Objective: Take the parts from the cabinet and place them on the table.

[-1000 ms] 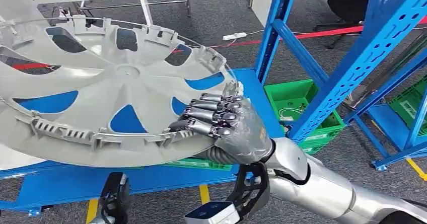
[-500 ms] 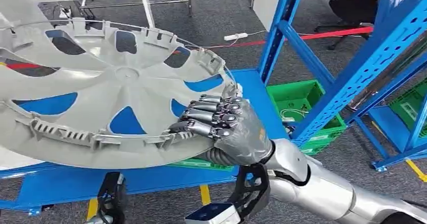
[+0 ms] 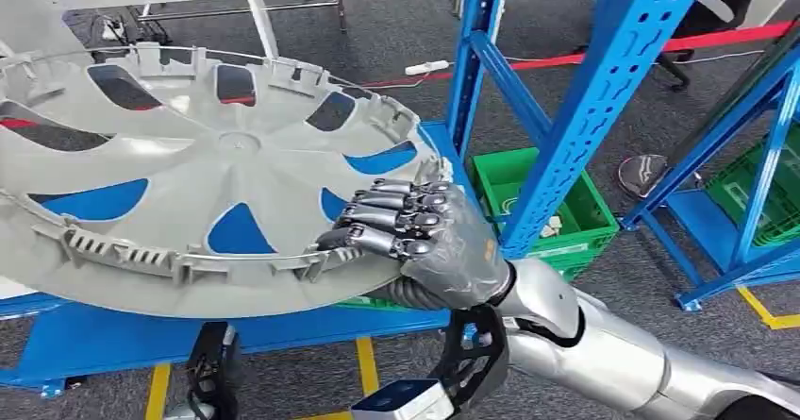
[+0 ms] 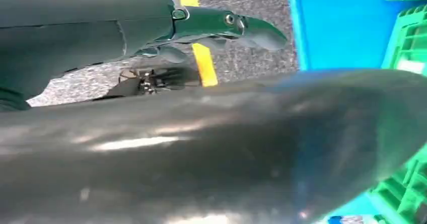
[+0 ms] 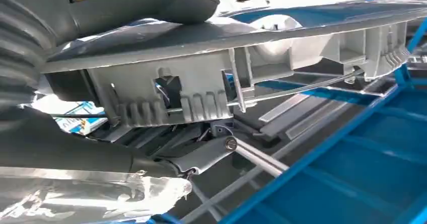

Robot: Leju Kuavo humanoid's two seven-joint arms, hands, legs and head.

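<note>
One hubcap (image 3: pixel 189 175), right hand (image 3: pixel 425 236) gripping.

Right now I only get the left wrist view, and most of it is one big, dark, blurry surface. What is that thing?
Observer: In the head view it is a large grey wheel cover, lying nearly flat with its ribbed inner side up.
Operator: What keeps it up on the far side?
Observer: The right hand grips its rim, fingers curled over the top edge.
Operator: Is there anything special along that rim?
Observer: The right wrist view shows toothed clips and a thin wire ring running along them.
</note>
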